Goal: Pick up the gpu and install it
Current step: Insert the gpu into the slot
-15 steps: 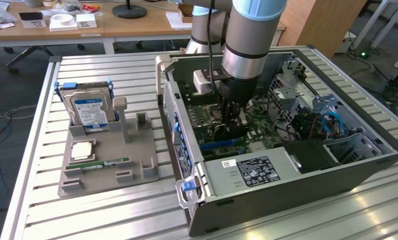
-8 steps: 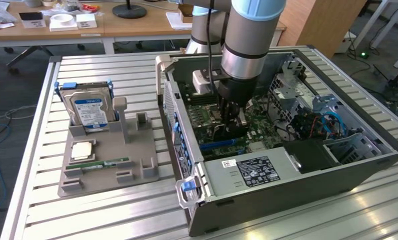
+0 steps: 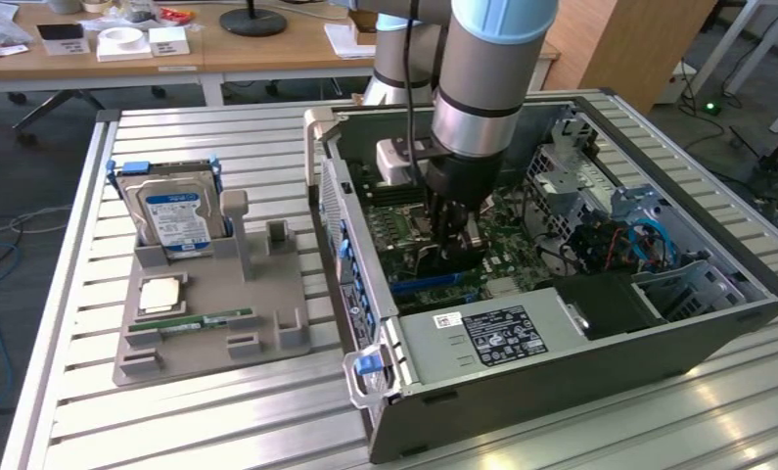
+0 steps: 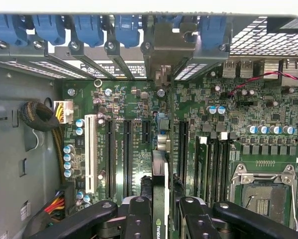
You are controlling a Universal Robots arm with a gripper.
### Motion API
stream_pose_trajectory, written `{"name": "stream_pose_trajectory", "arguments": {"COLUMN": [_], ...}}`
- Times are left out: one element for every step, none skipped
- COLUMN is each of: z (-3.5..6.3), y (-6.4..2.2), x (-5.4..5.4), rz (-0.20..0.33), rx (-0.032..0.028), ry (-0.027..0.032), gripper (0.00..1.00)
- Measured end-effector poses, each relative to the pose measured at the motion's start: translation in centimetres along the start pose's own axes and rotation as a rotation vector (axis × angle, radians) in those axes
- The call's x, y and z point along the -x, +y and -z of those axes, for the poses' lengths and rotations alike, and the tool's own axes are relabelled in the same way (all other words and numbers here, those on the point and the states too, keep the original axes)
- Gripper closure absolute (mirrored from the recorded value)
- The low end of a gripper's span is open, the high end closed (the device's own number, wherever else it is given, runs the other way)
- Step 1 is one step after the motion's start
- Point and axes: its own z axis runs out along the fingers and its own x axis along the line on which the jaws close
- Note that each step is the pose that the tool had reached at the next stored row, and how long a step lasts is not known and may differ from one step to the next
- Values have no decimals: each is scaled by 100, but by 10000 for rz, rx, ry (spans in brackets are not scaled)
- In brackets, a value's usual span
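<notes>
My jaws (image 4: 161,211) are clamped on the gpu (image 4: 160,184), holding it edge-on inside the open computer case (image 3: 702,333) on the bench (image 3: 205,411), just above the motherboard (image 4: 134,99). In the wrist view the card runs straight away from me toward the rear slot brackets (image 4: 163,47), with its metal bracket end near the opening there. To seat it well I judge the card's edge must sit square over the long expansion slot (image 4: 180,144), not the white slot (image 4: 91,149) well to one side. I should keep it upright, press down evenly along its length, and not twist against the neighbouring capacitors (image 4: 162,142).
</notes>
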Motion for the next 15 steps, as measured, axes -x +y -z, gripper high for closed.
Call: {"name": "stream_pose_trajectory", "arguments": {"z": [-4,-7,-8,-8,-8,-9,-9,-11,-17,-22,-27,-34,-42,-50,-58], "y": [0,0,0,0,0,0,0,0,0,0,0,1,1,1,2], "x": [0,0,0,0,0,0,0,0,1,1,0,0,0,0,0], "rz": [0,0,0,0,-1,0,0,0,-1,-1,0,-1,0,0,0], "rx": [0,1,1,1,1,1,0,0,-2,-2,0,0,0,0,0], "ry": [0,1,2,2,2,1,0,0,-4,-4,-1,0,0,-1,0], "gripper": [74,74,74,74,74,74,74,74,74,74,74,74,74,74,74]}}
